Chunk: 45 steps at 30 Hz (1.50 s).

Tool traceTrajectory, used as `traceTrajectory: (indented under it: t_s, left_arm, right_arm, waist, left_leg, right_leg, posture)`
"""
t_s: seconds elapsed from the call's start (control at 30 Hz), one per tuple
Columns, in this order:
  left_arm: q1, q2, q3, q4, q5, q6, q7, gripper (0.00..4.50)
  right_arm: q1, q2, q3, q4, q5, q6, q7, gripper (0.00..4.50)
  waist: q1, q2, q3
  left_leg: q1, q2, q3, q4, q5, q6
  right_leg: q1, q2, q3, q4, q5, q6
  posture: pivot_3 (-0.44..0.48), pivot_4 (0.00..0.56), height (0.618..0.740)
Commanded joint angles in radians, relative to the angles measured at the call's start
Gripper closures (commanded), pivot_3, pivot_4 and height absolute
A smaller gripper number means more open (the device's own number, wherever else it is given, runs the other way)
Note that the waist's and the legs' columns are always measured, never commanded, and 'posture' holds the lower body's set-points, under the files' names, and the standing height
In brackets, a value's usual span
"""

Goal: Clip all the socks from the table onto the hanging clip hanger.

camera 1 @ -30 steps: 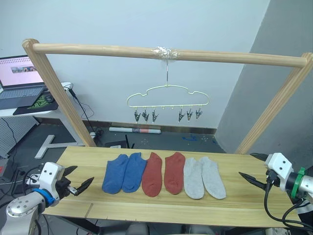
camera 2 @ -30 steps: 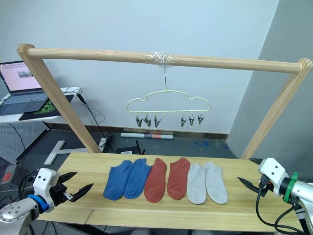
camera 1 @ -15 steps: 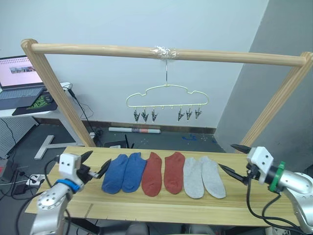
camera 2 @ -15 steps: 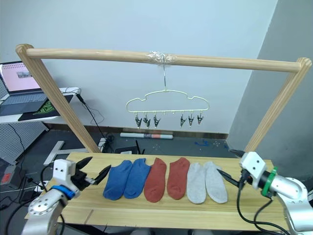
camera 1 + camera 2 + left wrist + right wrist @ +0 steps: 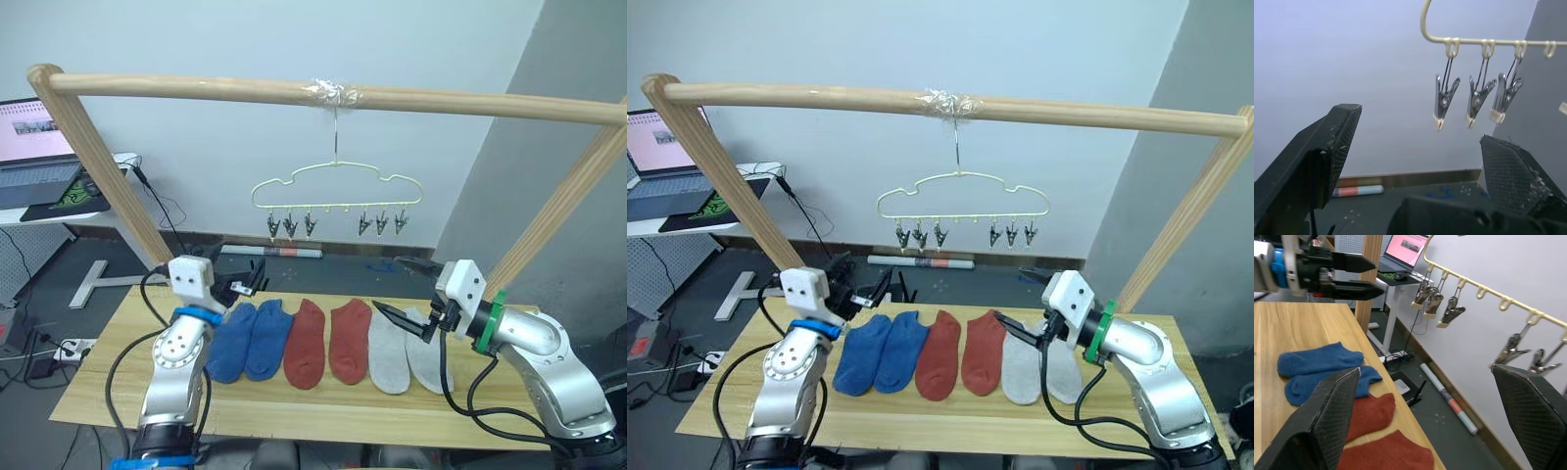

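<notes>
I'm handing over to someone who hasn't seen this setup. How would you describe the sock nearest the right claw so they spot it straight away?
Start at the wooden table under the pole frame, where six socks lie side by side in a row. Go to the end of the row beside the right claw: the last sock there, the outer light grey sock, is the one. Its neighbour is also grey, but only this one ends the row.

Wooden pole frame (image 5: pixel 294 93) over my workspace, tape (image 5: pixel 331 94) wrapped at its middle. Open laptop (image 5: pixel 34 147) on a white desk (image 5: pixel 93 201) to my left. Striped tube (image 5: pixel 269 252) and cables (image 5: pixel 157 211) on the floor.
</notes>
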<state>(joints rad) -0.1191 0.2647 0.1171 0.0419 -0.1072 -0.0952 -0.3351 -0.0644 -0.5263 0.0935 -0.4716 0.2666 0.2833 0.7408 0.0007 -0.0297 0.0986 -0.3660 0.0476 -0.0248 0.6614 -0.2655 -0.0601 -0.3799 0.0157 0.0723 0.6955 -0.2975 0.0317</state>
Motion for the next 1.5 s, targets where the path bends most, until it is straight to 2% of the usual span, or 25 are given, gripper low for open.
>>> traceTrajectory:
  t_s: [0.03, 0.1, 0.23, 0.43, 0.6, 0.93, 1.5]
  left_arm:
    - [-0.040, -0.008, -0.005, -0.033, 0.007, 0.000, 0.026, 0.20]
    - [-0.056, -0.015, -0.013, -0.015, -0.003, 0.012, 0.021, 0.61]
    - [-0.099, -0.015, -0.026, 0.019, 0.026, 0.016, 0.043, 1.83]
    - [-0.163, -0.027, -0.035, 0.095, 0.061, -0.004, 0.091, 1.83]
    - [-0.214, -0.033, -0.044, 0.130, 0.066, 0.006, 0.099, 1.83]
    - [-0.282, -0.033, -0.036, 0.121, 0.059, 0.018, 0.119, 1.83]
    - [-0.287, -0.049, -0.052, 0.115, 0.041, 0.038, 0.105, 1.83]
  right_arm:
    - [-0.032, 0.008, 0.011, -0.053, 0.019, 0.011, -0.006, 0.00]
    - [-0.043, 0.014, 0.019, -0.054, 0.019, 0.019, -0.009, 0.00]
    - [-0.051, 0.017, 0.028, -0.071, 0.023, 0.033, -0.005, 0.00]
    - [-0.070, 0.018, 0.031, -0.089, 0.031, 0.055, -0.008, 0.00]
    - [-0.092, 0.018, 0.032, -0.102, 0.045, 0.072, -0.010, 0.00]
    - [-0.136, 0.023, 0.036, -0.094, 0.055, 0.077, -0.004, 0.00]
    - [-0.155, 0.025, 0.028, -0.078, 0.053, 0.070, 0.000, 0.00]
  waist:
    - [-0.001, 0.000, 0.008]
    - [-0.002, 0.000, 0.018]
    - [-0.003, 0.000, 0.031]
    - [-0.003, -0.002, 0.042]
    - [-0.003, -0.003, 0.043]
    - [-0.003, -0.003, 0.044]
    - [-0.003, -0.003, 0.045]
  left_leg:
    - [0.000, 0.000, 0.000, 0.000, 0.000, 0.000]
    - [0.000, 0.000, 0.000, -0.001, 0.000, 0.000]
    - [0.000, 0.000, 0.000, 0.000, 0.000, 0.000]
    - [-0.003, 0.000, -0.001, 0.000, 0.000, 0.000]
    - [-0.013, 0.000, -0.003, 0.001, 0.000, 0.000]
    - [-0.016, 0.000, -0.004, 0.000, 0.000, 0.000]
    - [-0.017, 0.000, -0.004, 0.000, 0.000, 0.000]
  right_leg:
    - [0.000, 0.000, 0.000, 0.000, 0.000, 0.000]
    - [0.000, 0.000, 0.000, 0.000, 0.000, 0.000]
    - [0.000, 0.000, 0.000, 0.000, 0.000, 0.000]
    - [-0.002, 0.000, -0.001, -0.001, 0.000, 0.000]
    - [-0.010, 0.000, -0.002, -0.002, 0.002, 0.001]
    - [-0.010, 0.000, -0.003, -0.008, 0.003, 0.002]
    - [-0.009, -0.001, -0.003, -0.012, 0.004, 0.002]
  posture:
    - [0.047, 0.115, 0.710]
    - [0.044, 0.121, 0.710]
    - [0.039, 0.131, 0.710]
    - [0.026, 0.131, 0.710]
    - [0.017, 0.132, 0.710]
    - [0.010, 0.129, 0.710]
    - [0.009, 0.118, 0.710]
